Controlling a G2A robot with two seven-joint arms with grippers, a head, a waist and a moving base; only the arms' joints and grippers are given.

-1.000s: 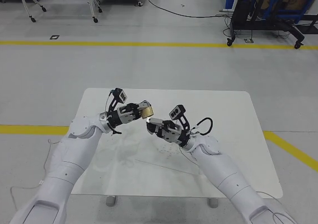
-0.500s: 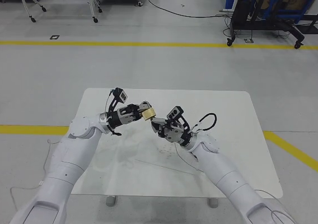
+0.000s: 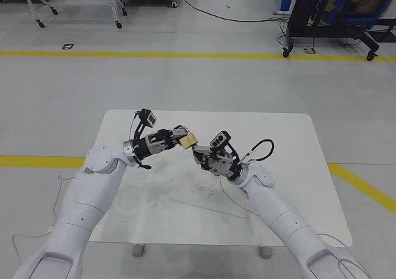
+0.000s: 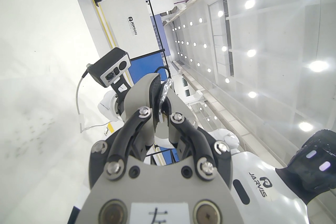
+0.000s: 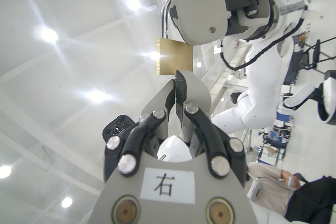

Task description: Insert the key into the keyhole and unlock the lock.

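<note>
The right pincer (image 5: 176,83) has come up and inward over the last second, and the left pincer (image 3: 178,137) has held the lock (image 5: 174,58) almost still; the gap that showed between them is gone, and the right fingertips now sit just under the lock's lower edge, about touching it; I judge the insertion is starting, though whether the tip has found the keyhole cannot be told; both are held in the air above the white table (image 3: 282,139), near its middle; the left pincer is closed on the lock's upper part, beside the shackle (image 5: 163,17); the right one is pinched to a thin slit, as on something flat, and the key itself is hidden between its pads (image 5: 180,87); the lock's body is a squarish block of brushed brass with crisp edges, dull gold and glinting; the shackle is a smooth bright steel loop; the pads are dark and ribbed, and the shells behind them are smooth pale grey.
</note>
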